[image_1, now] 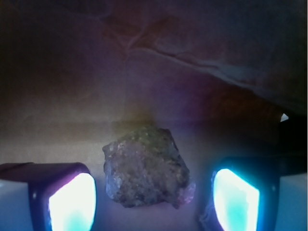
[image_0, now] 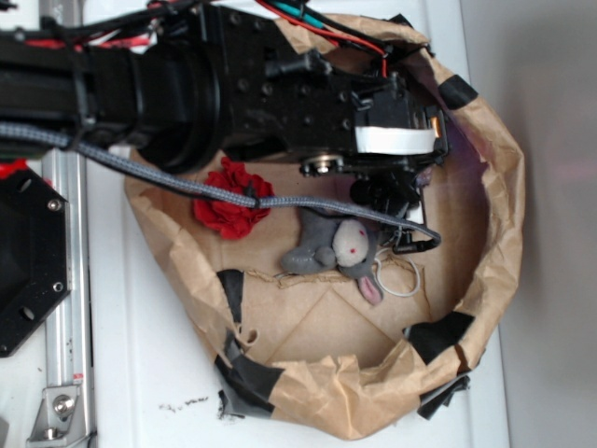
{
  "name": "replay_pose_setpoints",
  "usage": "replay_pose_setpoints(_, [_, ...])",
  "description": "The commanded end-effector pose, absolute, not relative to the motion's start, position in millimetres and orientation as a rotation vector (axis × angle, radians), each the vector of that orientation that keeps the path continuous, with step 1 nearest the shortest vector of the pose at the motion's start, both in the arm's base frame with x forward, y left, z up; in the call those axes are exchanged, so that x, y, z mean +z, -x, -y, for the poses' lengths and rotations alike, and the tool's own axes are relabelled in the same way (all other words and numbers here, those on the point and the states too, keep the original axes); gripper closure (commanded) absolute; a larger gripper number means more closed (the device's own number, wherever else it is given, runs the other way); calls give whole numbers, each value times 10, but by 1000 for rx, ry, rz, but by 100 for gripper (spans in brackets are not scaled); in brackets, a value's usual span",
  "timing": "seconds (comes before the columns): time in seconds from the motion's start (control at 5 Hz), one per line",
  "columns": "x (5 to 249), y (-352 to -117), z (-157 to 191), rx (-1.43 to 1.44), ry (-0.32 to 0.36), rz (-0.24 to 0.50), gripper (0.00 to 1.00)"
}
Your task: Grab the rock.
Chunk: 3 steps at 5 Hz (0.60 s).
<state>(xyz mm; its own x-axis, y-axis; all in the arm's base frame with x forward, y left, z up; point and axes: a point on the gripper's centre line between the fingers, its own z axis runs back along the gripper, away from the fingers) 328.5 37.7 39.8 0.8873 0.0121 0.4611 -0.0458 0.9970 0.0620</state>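
Note:
The rock, a rough brown-grey lump, lies on brown paper in the wrist view. It sits between the two glowing finger pads of my gripper, with a gap on each side. The jaws stand open and neither pad touches it. In the exterior view the gripper hangs low over the paper at the right of the nest, just above the plush bunny. The arm and gripper hide the rock there.
A crumpled brown paper nest patched with black tape rings the area. Inside lie a red fabric flower, a grey bunny with pink ears and a thin white loop. A grey braided cable crosses above the flower.

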Motion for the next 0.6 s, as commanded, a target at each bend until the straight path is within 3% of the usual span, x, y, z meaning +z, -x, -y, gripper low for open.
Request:
replay_pose_setpoints(0.0, [470, -3427, -408, 10, -53, 543, 0])
replay_pose_setpoints(0.2, [314, -3492, -359, -6, -63, 518, 0])
replay_pose_setpoints(0.4, [289, -3480, -332, 17, -66, 514, 100])
